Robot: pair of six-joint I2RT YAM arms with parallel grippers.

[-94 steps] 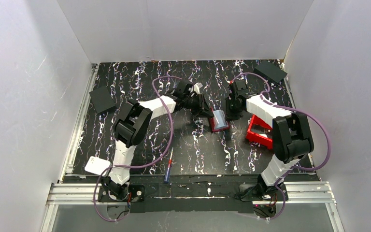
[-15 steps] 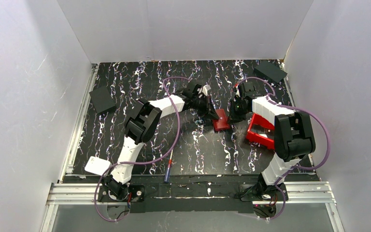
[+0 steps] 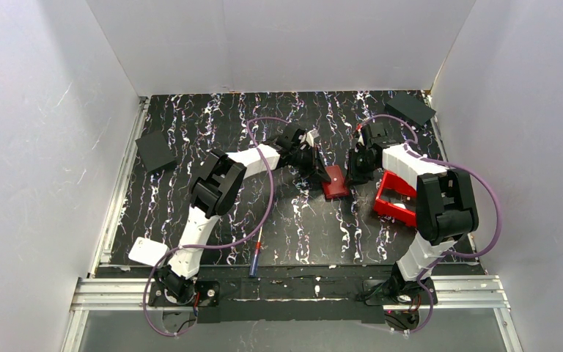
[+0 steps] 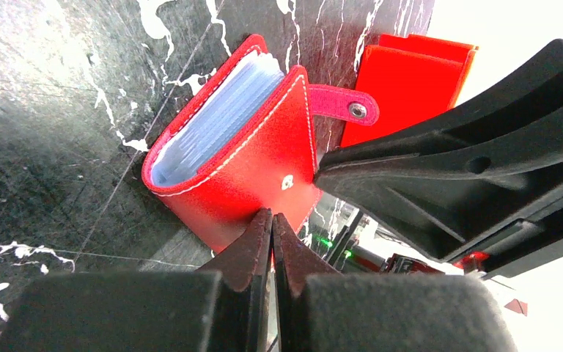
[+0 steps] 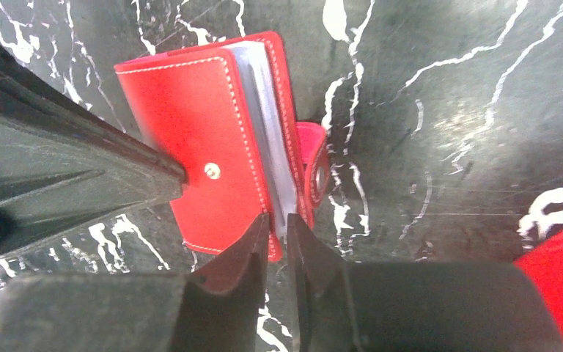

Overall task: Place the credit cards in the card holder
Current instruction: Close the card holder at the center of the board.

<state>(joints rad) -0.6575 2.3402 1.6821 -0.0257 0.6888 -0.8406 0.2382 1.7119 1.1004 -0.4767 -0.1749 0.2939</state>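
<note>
Two pincers meet at the little red card holder (image 3: 335, 182). It lies nearly shut on the black table (image 3: 212, 125), just beside the red bin (image 3: 394, 207). The left gripper (image 4: 271, 220) has its fingers pressed together, tips touching the cover. The right gripper (image 5: 278, 224) has its fingers a little apart at the holder's edge.

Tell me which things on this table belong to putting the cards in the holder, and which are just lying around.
In the job: card holder; left gripper and right gripper, both at it.

Lying about: red bin; left black square; right black square; blue pen-like tool; white flat item.
</note>
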